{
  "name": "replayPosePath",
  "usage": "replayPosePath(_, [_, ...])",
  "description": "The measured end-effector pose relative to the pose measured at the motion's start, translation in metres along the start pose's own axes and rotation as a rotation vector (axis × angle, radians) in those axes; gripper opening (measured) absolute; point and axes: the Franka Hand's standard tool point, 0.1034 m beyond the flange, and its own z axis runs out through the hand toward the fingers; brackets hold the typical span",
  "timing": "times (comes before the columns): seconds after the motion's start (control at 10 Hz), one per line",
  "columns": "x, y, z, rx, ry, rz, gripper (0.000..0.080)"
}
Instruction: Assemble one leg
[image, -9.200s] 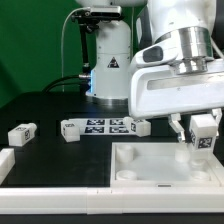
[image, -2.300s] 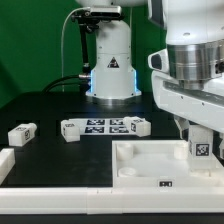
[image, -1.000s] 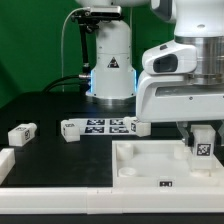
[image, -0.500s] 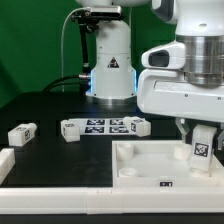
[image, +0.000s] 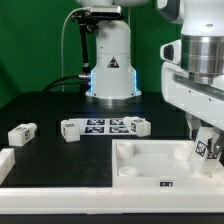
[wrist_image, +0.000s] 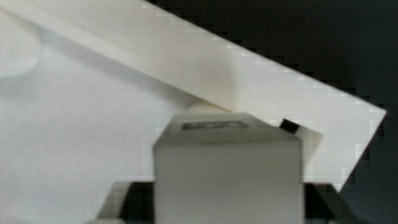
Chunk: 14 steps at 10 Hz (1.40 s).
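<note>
My gripper (image: 204, 140) is shut on a leg (image: 207, 150), a small white block with a black-and-white tag. It holds the leg slightly tilted at the near right corner of the large white tray (image: 150, 166) on the exterior view's right. In the wrist view the leg (wrist_image: 222, 160) stands between my gripper's (wrist_image: 228, 208) dark jaws, close against the tray's raised rim (wrist_image: 231, 70). I cannot tell whether the leg touches the tray.
More legs lie on the black table: one (image: 22, 133) at the exterior view's left, one (image: 70, 130) and one (image: 138, 126) at the ends of the marker board (image: 105, 125). A white part (image: 5, 163) sits at the left edge. The robot base (image: 110, 60) stands behind.
My arm has turned and shifted toward the exterior view's right. The held leg has stayed at the tray's near right corner and now tilts a little.
</note>
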Motion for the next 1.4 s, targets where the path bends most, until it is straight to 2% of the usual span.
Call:
replayPosePath(0.1, [-0.002, 0.0, 0.0, 0.003, -0.01, 0.031, 0.0371])
replayPosePath(0.2, [-0.003, -0.001, 0.0, 0.004, -0.015, 0.009, 0.0371])
replayPosePath(0.4, [-0.005, -0.001, 0.0, 0.006, -0.023, -0.022, 0.0619])
replayPosePath(0.5, [-0.007, -0.001, 0.0, 0.006, -0.023, -0.058, 0.064])
replayPosePath(0.8, [-0.004, 0.001, 0.002, 0.01, -0.016, -0.526, 0.0648])
replayPosePath(1.0, [-0.004, 0.0, -0.002, 0.014, -0.007, -0.747, 0.0649])
replayPosePath(1.4, [0.004, 0.0, -0.005, 0.002, -0.004, -1.22, 0.0649])
